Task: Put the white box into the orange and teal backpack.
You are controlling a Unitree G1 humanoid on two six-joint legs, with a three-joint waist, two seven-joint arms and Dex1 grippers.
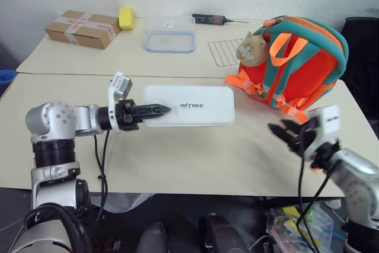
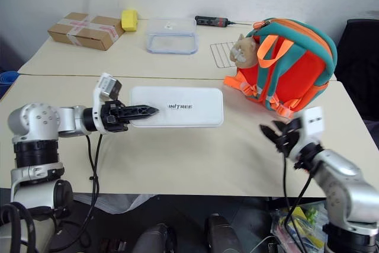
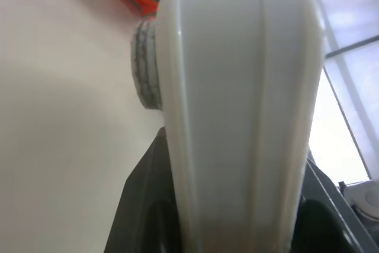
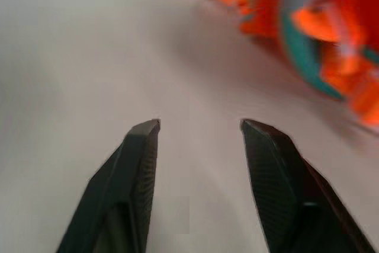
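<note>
The white box [image 1: 192,106], flat with dark lettering, is held level above the near table by its left end, on which my left gripper [image 1: 161,110] is shut. Up close in the left wrist view the box [image 3: 237,99] stands edge-on between the black fingers [image 3: 145,205]. The orange and teal backpack [image 1: 299,63] sits upright at the right of the table, a tan plush toy [image 1: 251,47] on its front. My right gripper [image 1: 283,130] hovers open and empty near the table's front right, below the backpack [image 4: 308,22], its fingers [image 4: 139,170] spread apart.
On the far table lie a brown taped cardboard box [image 1: 83,28], a yellow sponge [image 1: 126,18], a clear lidded container [image 1: 170,34], a wire rack [image 1: 226,51] and a dark pen-like tool [image 1: 212,19]. A seam [image 1: 118,75] divides the two tables.
</note>
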